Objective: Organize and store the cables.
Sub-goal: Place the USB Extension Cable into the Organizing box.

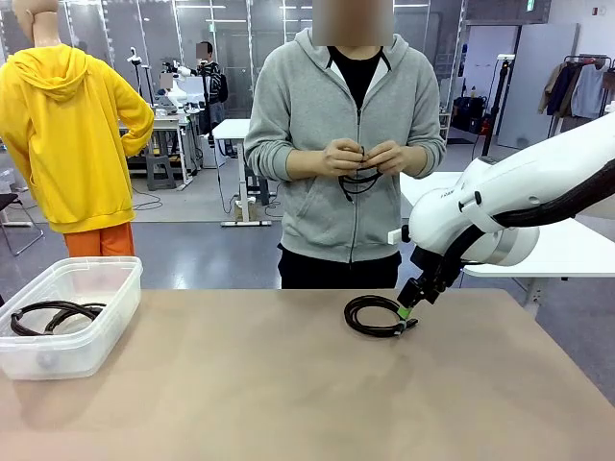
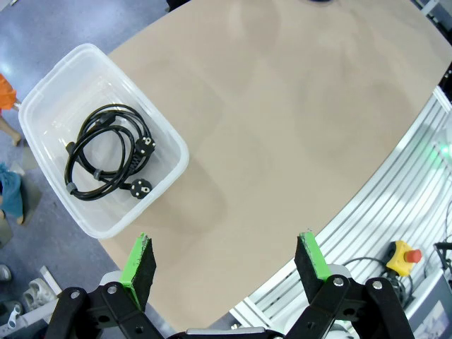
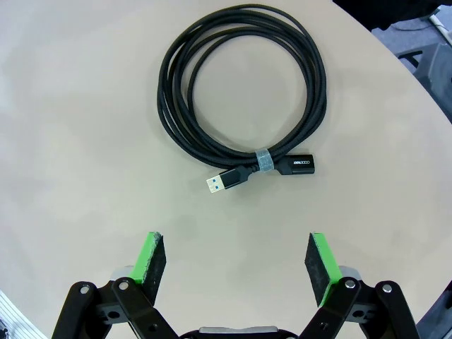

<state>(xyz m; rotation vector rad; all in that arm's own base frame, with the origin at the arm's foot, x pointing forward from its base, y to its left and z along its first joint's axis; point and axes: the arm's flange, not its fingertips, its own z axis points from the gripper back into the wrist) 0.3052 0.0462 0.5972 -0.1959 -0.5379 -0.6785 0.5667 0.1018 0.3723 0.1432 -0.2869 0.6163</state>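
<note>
A tan table (image 1: 240, 394) is standing on a grey floor (image 1: 192, 259) (white desks (image 1: 231, 130) behind). The coiled cable (image 3: 263, 161) is lying at its 2 o'clock, beneath the right gripper (image 3: 234, 240), whose fingers are spread wide. Two more cables are resting in the clear bin (image 1: 115, 307) at 9 o'clock, with the left gripper (image 2: 224, 240) likewise gaping above the table. The person's hands (image 1: 363, 158) are holding a fourth cable (image 1: 357, 184).

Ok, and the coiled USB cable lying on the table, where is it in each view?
Front view: USB cable right of centre on the table, beside the right tool.
Right wrist view: upper centre, ahead of the open right tool.
Left wrist view: the coils here are other cables, inside the clear bin.
Shared landmark: the tan table.
</note>
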